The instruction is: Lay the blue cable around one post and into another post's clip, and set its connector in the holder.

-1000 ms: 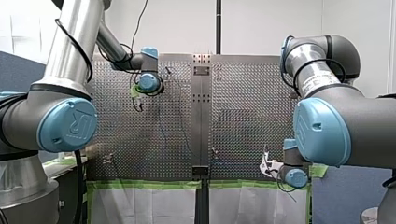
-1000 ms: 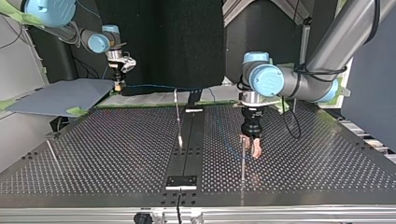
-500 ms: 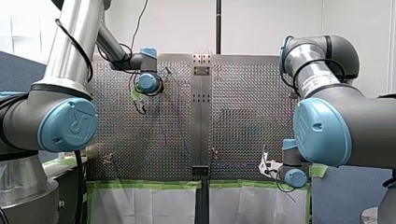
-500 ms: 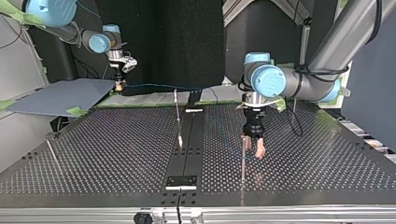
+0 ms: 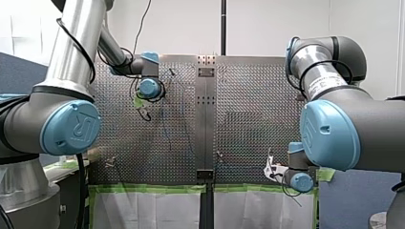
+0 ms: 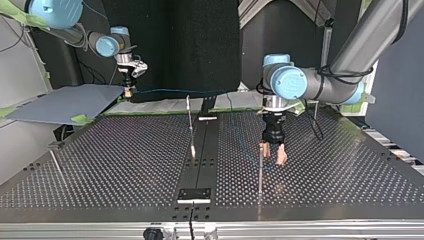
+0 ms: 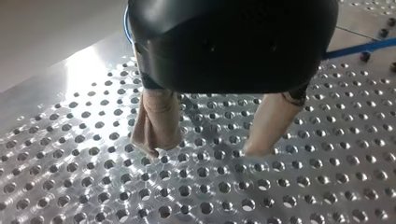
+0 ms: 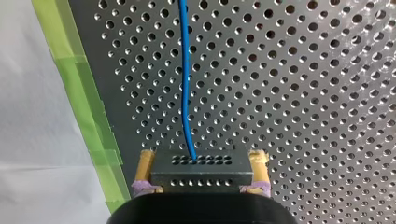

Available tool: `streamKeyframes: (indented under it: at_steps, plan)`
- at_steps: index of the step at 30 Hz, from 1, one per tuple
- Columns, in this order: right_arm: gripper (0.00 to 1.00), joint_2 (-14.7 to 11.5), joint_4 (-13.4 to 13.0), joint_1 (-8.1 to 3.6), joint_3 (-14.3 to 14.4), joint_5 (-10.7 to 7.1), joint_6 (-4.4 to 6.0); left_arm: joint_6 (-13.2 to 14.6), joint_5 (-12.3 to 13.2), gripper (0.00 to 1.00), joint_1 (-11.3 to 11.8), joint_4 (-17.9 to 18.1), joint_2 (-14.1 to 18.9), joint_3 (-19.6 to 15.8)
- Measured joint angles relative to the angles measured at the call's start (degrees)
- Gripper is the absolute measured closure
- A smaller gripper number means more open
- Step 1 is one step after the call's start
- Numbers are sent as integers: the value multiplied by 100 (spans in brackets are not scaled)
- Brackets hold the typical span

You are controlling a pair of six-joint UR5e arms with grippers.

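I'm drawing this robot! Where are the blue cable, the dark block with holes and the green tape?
blue cable (image 8: 186,79), right wrist view, middle of the straight strand.
dark block with holes (image 8: 201,170), right wrist view, its front face.
green tape (image 8: 88,102), right wrist view, middle of the strip.

My left gripper (image 6: 272,153), far left, points straight down, beige fingers spread apart. My right gripper (image 8: 201,156), near right, clamps the connector (image 8: 201,173) between yellow pads.
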Motion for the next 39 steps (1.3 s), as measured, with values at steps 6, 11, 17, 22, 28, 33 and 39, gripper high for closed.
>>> streamKeyframes:
  at_steps: [6, 11, 17, 22, 28, 33, 39]
  plan:
    - [100, 1, 5, -1, 2, -2, -4, -362, -43, 0, 9, 8, 27, -3]
    - [100, 2, 6, 2, 2, -3, -4, -665, -64, 0, 19, 33, 35, -5]
    - [100, 2, 4, 3, 0, -2, -6, -1026, -41, 0, 25, 11, 51, -5]
    - [100, 2, 2, 5, 0, -3, -7, -1304, -64, 0, 25, -73, 147, -5]
    - [100, 4, -2, 5, -1, -7, -8, -1683, -152, 0, 25, -315, 387, -4]
    - [100, 6, -5, 5, 0, -11, -4, -1992, -168, 0, 30, -568, 458, -5]
    - [100, 16, -9, 5, 2, -11, -6, -2308, -230, 0, 50, -743, 461, -9]
